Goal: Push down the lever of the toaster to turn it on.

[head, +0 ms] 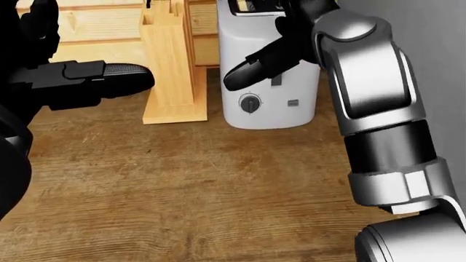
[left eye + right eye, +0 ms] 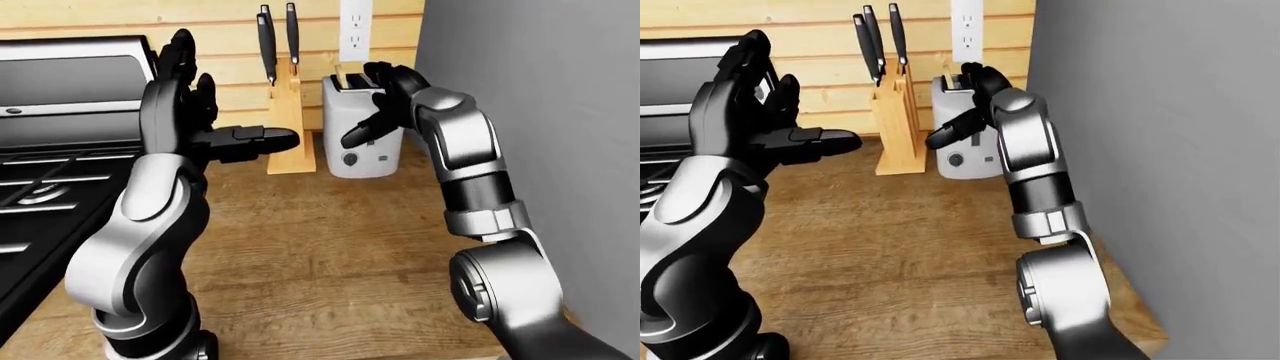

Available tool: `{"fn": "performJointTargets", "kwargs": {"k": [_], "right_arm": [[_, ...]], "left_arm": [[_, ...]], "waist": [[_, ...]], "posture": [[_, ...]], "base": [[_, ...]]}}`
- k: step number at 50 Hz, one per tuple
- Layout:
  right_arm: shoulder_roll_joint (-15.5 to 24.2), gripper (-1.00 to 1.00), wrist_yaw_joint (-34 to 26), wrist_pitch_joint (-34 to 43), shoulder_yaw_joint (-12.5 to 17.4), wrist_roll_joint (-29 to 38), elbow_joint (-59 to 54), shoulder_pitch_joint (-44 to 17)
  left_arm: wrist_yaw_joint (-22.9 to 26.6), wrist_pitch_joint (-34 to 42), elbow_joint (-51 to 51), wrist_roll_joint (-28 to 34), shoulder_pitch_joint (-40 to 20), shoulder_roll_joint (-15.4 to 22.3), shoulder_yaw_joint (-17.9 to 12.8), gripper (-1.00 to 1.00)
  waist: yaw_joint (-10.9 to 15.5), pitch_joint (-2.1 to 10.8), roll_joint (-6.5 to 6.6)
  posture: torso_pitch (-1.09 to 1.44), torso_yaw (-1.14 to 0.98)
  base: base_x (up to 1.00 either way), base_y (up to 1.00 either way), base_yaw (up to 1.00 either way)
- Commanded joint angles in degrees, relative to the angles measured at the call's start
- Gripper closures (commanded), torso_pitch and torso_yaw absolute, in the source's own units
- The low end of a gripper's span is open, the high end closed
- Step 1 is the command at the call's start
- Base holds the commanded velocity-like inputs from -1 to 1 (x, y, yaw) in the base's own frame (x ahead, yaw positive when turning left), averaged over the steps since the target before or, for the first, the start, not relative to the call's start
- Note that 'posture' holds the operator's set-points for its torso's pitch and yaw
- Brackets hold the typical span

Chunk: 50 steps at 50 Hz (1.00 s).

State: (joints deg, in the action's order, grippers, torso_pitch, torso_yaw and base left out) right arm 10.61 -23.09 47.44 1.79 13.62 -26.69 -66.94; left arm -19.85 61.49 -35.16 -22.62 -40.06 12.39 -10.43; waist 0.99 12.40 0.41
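On the wooden counter [image 1: 182, 180], a knife block [image 2: 285, 135] holds black-handled knives [image 2: 278, 37].

A white toaster [image 2: 362, 142] stands on the wooden counter [image 2: 320, 247] against the plank wall, just right of a wooden knife block [image 2: 288, 139] with three black handles sticking up. The right hand [image 2: 385, 101] hangs over the toaster's face, one black finger pointing down and left across it (the lever itself is hidden behind the hand). The left hand [image 2: 195, 120] is raised with fingers spread, its thumb jutting toward the knife block, and a black stove [image 2: 50, 150] fills the left side.
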Motion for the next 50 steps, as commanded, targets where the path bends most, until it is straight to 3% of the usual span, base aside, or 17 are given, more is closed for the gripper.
{"fn": "performJointTargets", "kwargs": {"k": [1,19,27,50], "right_arm": [[0.31,-1.00,0.05,0.75,0.46,0.09,1.55,-1.01],[-0.89,-1.00,1.49,6.20,0.40,-0.57,11.38,4.39],[-0.57,-1.00,2.63,0.33,1.02,-2.72,3.62,2.88],[-2.33,-1.00,7.34,-8.69,1.47,-8.99,-0.85,11.27]], "left_arm": [[-0.12,-1.20,-1.45,-0.16,-1.56,0.48,-0.48,-1.00],[-0.54,-1.35,-1.03,-0.68,-1.53,0.69,-0.66,-1.00],[-1.09,-0.88,-1.58,-1.39,-1.61,0.76,-0.77,-1.00],[-1.92,-0.77,-1.65,-2.40,-1.77,1.16,-0.84,-1.00]], "waist": [[0.01,0.75,0.10],[0.03,0.63,0.17],[-0.24,0.80,0.30],[-0.39,1.17,0.23]], "posture": [[-0.30,0.00],[-0.30,0.00],[-0.30,0.00],[-0.30,0.00]], "base": [[0.00,0.00,0.00],[0.00,0.00,0.00],[0.00,0.00,0.00],[0.00,0.00,0.00]]}}
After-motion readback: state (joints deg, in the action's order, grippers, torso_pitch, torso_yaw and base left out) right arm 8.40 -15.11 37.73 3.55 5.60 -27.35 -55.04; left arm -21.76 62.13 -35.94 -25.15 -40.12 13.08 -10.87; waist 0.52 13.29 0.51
